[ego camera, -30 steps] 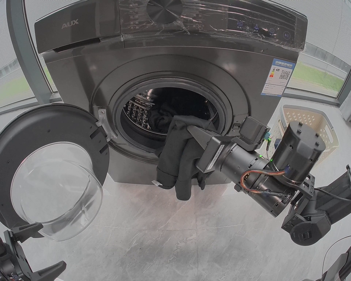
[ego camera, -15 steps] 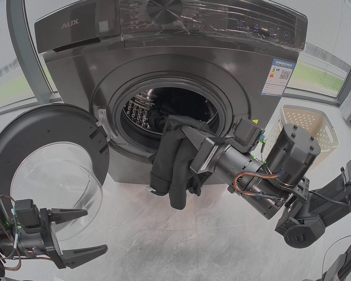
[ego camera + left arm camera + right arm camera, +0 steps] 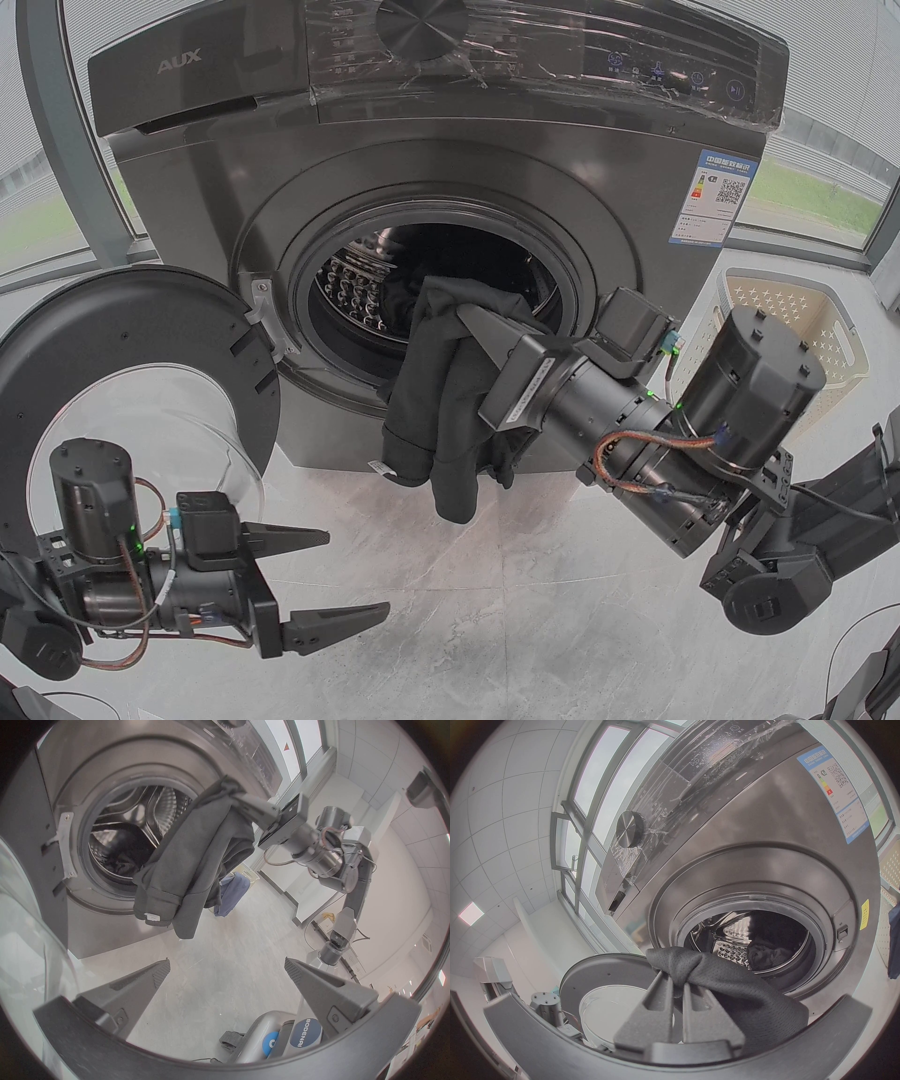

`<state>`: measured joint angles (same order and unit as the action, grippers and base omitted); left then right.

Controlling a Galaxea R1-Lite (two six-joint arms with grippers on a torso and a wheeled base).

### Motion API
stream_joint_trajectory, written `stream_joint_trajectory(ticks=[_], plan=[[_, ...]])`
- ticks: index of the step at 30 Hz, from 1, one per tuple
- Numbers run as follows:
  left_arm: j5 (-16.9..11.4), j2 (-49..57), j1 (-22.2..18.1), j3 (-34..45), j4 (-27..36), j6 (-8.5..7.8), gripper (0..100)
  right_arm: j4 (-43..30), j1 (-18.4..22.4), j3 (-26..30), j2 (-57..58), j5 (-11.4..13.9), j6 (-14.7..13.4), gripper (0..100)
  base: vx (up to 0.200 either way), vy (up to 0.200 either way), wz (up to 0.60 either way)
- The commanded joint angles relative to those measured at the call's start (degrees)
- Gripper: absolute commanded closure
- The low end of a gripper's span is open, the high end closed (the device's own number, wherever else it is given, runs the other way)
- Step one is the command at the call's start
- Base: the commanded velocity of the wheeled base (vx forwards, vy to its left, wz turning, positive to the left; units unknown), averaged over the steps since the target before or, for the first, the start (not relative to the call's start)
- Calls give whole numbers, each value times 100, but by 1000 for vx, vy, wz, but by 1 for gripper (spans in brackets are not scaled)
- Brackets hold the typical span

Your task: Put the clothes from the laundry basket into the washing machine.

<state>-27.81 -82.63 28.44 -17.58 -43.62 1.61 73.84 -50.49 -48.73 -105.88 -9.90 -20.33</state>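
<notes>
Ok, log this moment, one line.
right claw: shut on dark garment | garment: hanging before washing machine mouth | left claw: open

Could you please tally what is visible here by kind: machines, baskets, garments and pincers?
Washing machine: 1
Laundry basket: 1
Garments: 3 (dark garment held in the right pincer, dark clothing inside the machine, blue garment)
Pincers: 2 (the right one shut, the left pincer open)
Total: 7

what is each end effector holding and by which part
The right end effector is shut on a dark garment, pinching a bunched fold at its top; the rest hangs. The left end effector is open, holding nothing.
</notes>
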Motion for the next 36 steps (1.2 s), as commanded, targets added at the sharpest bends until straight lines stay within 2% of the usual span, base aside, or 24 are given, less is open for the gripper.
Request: stream_joint_trajectory(ticks=[1,7,14,20,28,32,36], plan=[[12,-895,56,-343,-173,24,0,-1,-57,-67,-56,6,3,100,0,0,0],[12,-1423,48,-536,-376,50,0,43,-83,-58,-100,-3,3,100,0,0,0],[12,-2170,74,-677,-1087,68,0,43,-145,-32,-100,-12,12,100,0,0,0],[21,-2469,197,-800,-1281,120,0,52,-189,-5,-91,-12,12,100,0,0,0],[416,-3101,276,-1283,-1747,191,0,87,-207,-5,-100,-12,12,100,0,0,0],[803,-3471,276,-1459,-2116,235,0,87,-250,30,-65,-12,3,100,0,0,0],[926,-3664,285,-1617,-2221,235,0,87,-250,30,-38,-12,12,100,0,0,0]])
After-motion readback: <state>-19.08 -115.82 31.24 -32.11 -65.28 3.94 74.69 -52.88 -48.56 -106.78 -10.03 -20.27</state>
